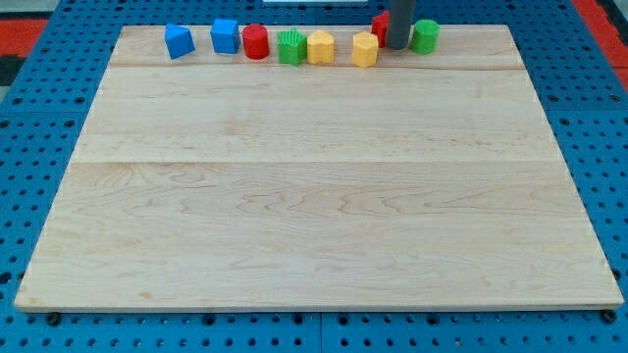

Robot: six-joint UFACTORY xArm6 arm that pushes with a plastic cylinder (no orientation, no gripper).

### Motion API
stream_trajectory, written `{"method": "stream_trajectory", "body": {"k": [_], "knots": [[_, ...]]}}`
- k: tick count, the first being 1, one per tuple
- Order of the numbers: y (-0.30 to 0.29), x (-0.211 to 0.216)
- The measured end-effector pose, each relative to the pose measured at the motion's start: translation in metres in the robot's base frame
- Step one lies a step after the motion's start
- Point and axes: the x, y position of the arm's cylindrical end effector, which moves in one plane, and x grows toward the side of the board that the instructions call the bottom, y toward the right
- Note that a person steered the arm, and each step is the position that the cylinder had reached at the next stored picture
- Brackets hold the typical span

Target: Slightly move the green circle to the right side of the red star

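Note:
The green circle [425, 36] stands at the view's top edge of the wooden board, right of the middle. The red star [380, 27] is just to its left and is partly hidden behind my rod. My tip [396, 46] rests on the board between the two, close against the green circle's left side and in front of the red star. Whether the tip touches either block cannot be told.
A row of blocks runs along the top edge to the left: a blue block [179, 41], a blue cube [225, 36], a red cylinder [256, 42], a green star-like block [290, 47], a yellow block [321, 46] and a yellow hexagon-like block [365, 49]. The board [314, 196] lies on a blue pegboard.

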Motion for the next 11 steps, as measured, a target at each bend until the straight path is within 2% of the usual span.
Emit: {"method": "stream_trajectory", "body": {"k": [1,2,7,9,11], "knots": [[0.005,0.019],[0.038,0.025],[0.039,0.005],[0.023,0.042],[-0.024,0.032]]}}
